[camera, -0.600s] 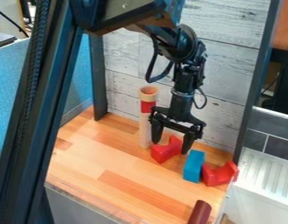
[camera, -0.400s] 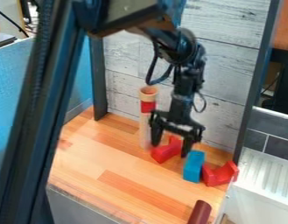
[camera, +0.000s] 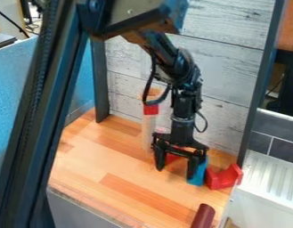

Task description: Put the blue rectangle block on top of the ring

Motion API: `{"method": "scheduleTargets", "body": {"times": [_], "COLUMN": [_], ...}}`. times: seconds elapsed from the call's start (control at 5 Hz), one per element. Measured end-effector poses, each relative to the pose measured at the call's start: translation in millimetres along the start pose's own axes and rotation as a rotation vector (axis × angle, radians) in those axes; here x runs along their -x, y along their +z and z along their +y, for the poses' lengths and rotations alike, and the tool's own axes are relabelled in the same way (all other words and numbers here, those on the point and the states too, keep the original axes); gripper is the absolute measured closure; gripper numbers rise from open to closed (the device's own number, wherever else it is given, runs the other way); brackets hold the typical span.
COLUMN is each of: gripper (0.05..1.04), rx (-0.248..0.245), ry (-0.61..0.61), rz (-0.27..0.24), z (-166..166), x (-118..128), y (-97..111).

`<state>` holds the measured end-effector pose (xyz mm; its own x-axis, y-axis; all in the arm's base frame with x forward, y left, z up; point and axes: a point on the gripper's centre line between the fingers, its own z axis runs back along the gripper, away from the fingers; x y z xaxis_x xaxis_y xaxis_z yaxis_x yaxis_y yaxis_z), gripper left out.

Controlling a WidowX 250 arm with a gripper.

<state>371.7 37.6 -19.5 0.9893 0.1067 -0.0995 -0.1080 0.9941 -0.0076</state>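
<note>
Presently I have the pincer point(camera: 176, 173) wide open and seemingly empty, one finger overlapping the blue block point(camera: 200, 174) at the tabletop's point(camera: 83, 178) right; closing now could miss it; pushing right could jam it against the red block point(camera: 225, 178).

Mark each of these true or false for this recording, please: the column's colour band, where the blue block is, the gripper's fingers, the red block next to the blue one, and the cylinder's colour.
1. The tall column has a red band. True.
2. The blue block sits on top of the column. False; it is down at the wooden tabletop.
3. The gripper's two fingers are pressed together. False; they are spread apart.
4. A red block is beside the blue block, to its right in the picture. True.
5. The cylinder near the bottom edge is bright yellow. False; it is dark red.
</note>
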Motion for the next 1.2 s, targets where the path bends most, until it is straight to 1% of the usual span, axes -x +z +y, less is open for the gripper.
{"method": "scheduleTargets", "body": {"times": [0.2, 0.4, 0.6, 0.8, 1.0, 1.2], "gripper": [0.083, 0.083, 0.083, 0.083, 0.083, 0.083], "rx": [0.068, 0.131, 0.139, 0.141, 0.134, 0.109], "ry": [-0.019, -0.016, -0.005, -0.023, -0.020, -0.028], "rz": [-0.032, -0.078, -0.099, -0.112, -0.096, -0.088], "z": [0, -5, -8, -17, -25, -35], "x": [4, 1, -4, -6, -9, -16], "y": [14, 14, 17, 18, 10, 1]}}
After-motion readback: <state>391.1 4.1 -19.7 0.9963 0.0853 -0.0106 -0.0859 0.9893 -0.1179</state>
